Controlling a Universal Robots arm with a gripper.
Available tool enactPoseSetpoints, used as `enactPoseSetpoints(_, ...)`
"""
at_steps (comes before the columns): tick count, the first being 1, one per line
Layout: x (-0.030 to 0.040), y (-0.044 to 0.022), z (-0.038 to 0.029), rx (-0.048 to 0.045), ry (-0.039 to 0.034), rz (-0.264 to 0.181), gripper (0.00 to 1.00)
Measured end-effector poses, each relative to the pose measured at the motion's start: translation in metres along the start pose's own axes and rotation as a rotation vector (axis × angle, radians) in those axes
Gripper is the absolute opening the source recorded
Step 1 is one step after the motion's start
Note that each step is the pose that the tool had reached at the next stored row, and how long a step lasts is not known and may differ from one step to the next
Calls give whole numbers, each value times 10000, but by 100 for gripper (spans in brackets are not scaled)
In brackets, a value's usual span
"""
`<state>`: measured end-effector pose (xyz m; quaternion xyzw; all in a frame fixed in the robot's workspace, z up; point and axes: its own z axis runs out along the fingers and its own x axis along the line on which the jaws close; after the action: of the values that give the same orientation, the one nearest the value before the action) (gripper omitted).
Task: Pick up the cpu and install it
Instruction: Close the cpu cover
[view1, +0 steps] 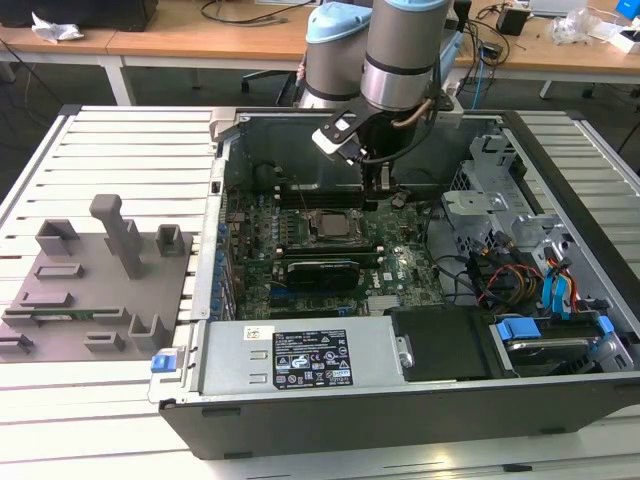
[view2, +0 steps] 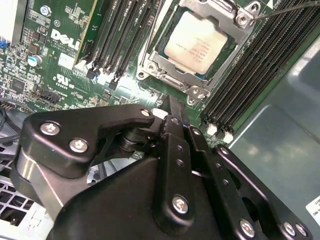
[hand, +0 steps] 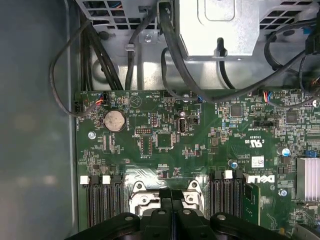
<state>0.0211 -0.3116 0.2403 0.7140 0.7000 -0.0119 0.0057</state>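
The cpu (view2: 199, 41), a silver-white square with a thin tan rim, lies flat inside the metal-framed socket (view2: 150, 62) on the green motherboard (hand: 210, 140). In the exterior view the cpu (view1: 330, 223) sits mid-board inside the open computer case. My gripper (view1: 378, 198) hangs low over the board, just to the exterior view's right of the socket. Its black fingers (hand: 171, 194) are pressed together with nothing between them. In the second wrist view my gripper (view2: 171, 105) ends a short way off the socket frame, apart from the cpu.
A grey tray (view1: 60, 330) with grey plastic blocks lies at the exterior view's left of the case. Inside the case are a power supply (view1: 300, 358), a drive cage (view1: 490, 200), loose cables (view1: 520, 280), memory slots (view2: 260, 70) and an expansion card (view1: 320, 270).
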Motion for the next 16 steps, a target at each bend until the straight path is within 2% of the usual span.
enactPoseSetpoints(3, 0, -16, 4, 0, 2, -2, 11)
enactPoseSetpoints(16, -53, -331, 84, 0, 2, -1, 11)
